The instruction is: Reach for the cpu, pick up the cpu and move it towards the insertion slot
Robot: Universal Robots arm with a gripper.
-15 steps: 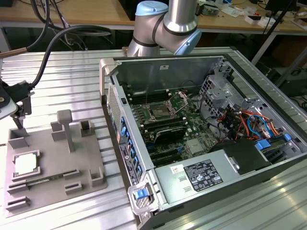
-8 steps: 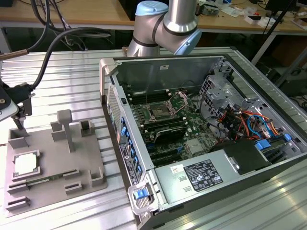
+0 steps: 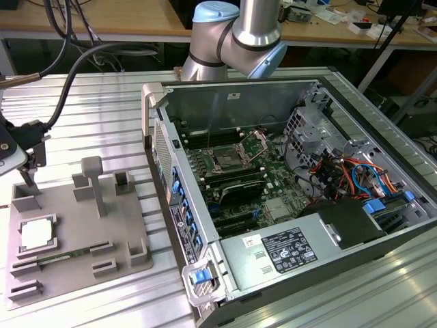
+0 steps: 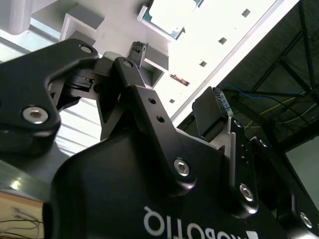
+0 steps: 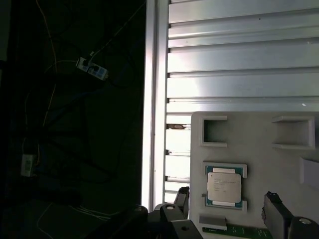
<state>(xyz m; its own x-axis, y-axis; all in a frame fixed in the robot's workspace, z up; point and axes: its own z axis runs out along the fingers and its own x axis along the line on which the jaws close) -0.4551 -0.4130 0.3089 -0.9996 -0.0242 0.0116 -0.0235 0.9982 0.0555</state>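
While the cpu (image 3: 37, 234) is lying flat in a recess of the grey fixture (image 3: 75, 225), likely held square for pickup, the claw (image 5: 228, 195) is hovering above it; its fingers (image 5: 182, 196) are standing spread, gripping nothing. The insertion slot (image 3: 225, 160) is sitting well apart inside the open case (image 3: 225, 102).

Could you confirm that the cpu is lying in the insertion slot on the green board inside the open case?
Not quite: the cpu lies in a recess of the grey fixture, outside the open case, as the exterior view shows.
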